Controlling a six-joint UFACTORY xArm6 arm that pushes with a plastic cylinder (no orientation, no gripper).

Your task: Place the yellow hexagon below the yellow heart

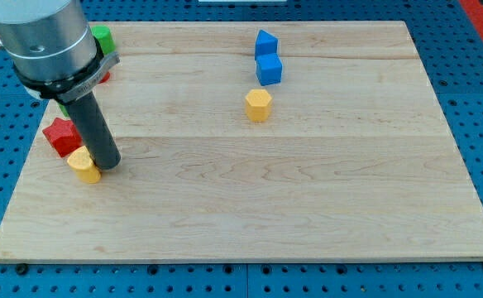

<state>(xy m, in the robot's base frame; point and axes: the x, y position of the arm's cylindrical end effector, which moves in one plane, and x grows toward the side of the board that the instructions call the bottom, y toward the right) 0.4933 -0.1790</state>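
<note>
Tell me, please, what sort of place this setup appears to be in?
Probably a robotics lab bench: a wooden board rests on a blue perforated base, small blocks like the yellow hexagon are scattered around, and my tip touches the yellow heart.

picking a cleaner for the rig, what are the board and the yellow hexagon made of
The pale rectangular board looks like unvarnished light wood: visible grain streaks and plank seams, matte surface. The small yellow hexagon block looks like painted wood or plastic, I cannot tell which: even, opaque colour with no grain showing and a slightly satin look.
</note>
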